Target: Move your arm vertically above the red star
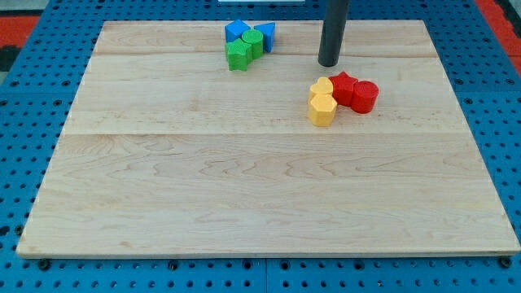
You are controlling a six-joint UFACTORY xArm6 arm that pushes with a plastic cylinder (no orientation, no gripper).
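- Blocks at the view's top left form one tight cluster on the wooden board (163, 203): a blue block (237, 31), a blue triangle (266, 33), a green block (238, 55) and a green cylinder (252, 42). They are well apart from our tip, so we see little risk there.
- Our tip (329, 63) is a bare rod that holds nothing. It stands just above the red star (343, 86) in the view, near it but apparently not touching.
- The red star sits between two yellow blocks (322, 102) on its left and a red cylinder (365, 96) on its right, touching both.
- We judge that a small drift toward the view's bottom would bump the star and push the whole group.
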